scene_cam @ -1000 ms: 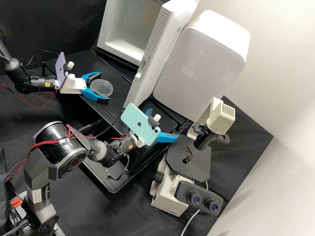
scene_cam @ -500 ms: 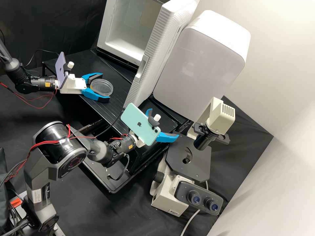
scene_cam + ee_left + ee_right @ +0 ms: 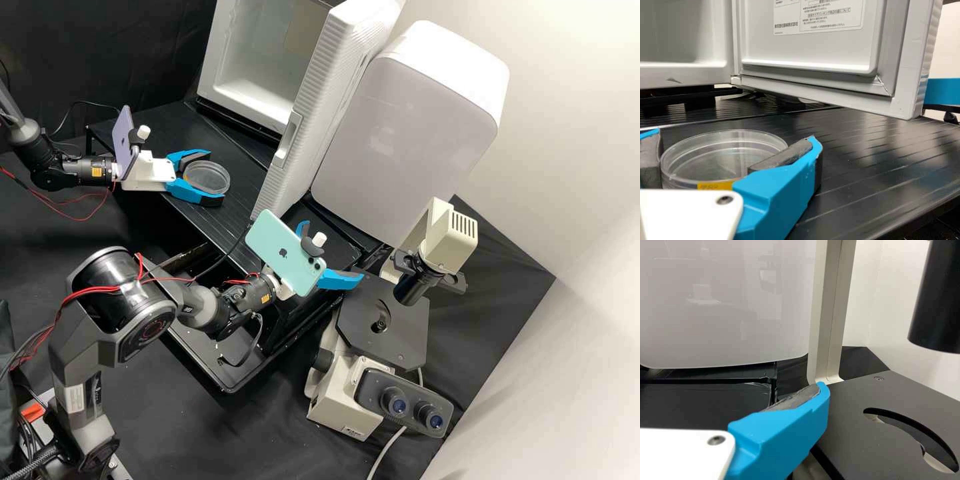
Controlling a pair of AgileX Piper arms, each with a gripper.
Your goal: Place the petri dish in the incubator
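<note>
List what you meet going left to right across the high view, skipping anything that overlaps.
purple phone → petri dish → mint-green phone → microscope eyepieces

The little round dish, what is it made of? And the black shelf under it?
The petri dish looks like clear, glossy plastic, though it could be glass: you can see right through it and its rim catches the light. The black shelf looks like coated metal or maybe plastic: smooth, slightly shiny, with straight grooves running along it.
</note>
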